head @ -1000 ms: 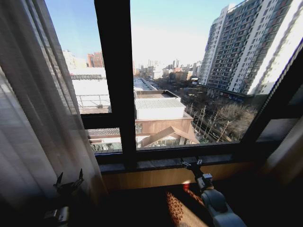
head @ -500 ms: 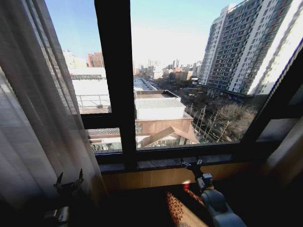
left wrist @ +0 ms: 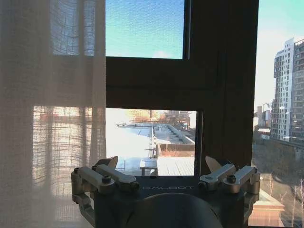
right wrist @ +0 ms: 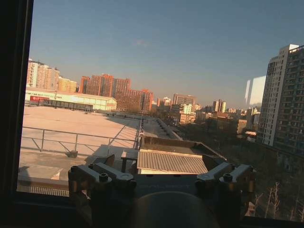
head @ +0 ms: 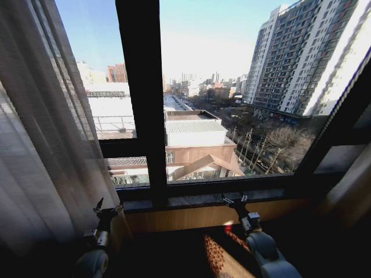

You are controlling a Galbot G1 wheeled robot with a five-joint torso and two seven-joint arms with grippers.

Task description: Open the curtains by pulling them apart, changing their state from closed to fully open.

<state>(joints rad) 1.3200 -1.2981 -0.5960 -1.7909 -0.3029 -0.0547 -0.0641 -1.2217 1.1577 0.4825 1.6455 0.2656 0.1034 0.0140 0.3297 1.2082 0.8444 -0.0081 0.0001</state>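
My left gripper (head: 108, 211) is up, fingers spread and holding nothing, just beside the edge of the curtains (head: 40, 145) gathered at the window's left. My right gripper (head: 235, 200) hangs spread too, low before the sill (head: 191, 201), well apart from the fabric.

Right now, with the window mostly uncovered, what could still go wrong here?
The open left gripper sits beside the sheer off-white pleated curtain; its fingers could snag the thin fabric. The open right gripper hovers near the dark window sill, so a forward move might knock it.
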